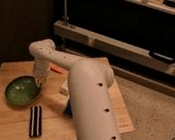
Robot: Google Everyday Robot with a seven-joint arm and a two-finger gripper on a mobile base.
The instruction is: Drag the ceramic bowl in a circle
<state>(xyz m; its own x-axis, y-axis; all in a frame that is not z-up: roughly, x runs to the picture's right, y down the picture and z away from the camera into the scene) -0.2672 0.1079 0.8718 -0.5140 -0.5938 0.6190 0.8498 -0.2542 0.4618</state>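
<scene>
We see a wooden tabletop [8,121] with the ceramic bowl [22,91] on its left part, a wide, shallow green dish with a darker rim, sitting flat on the wood. The robot's white arm [92,106] rises from the front right, crosses the tabletop and bends down to the bowl. The gripper [40,81] points downward at the bowl's far right rim, touching it or just above it. Its fingers are drawn together, though we cannot tell whether the rim is pinched between them. Just in front of the bowl lies a black rectangular block [35,120], apart from the bowl and running roughly front to back. Behind the gripper, a small orange-red item [56,69] lies on the wood. To the right of the bowl, a whitish object [64,87] and a dark blue object [67,109] are both partly hidden by the arm. Beyond the tabletop a pale horizontal rail [125,48] runs across the dark background, and carpet [154,112] covers the floor on the right.
</scene>
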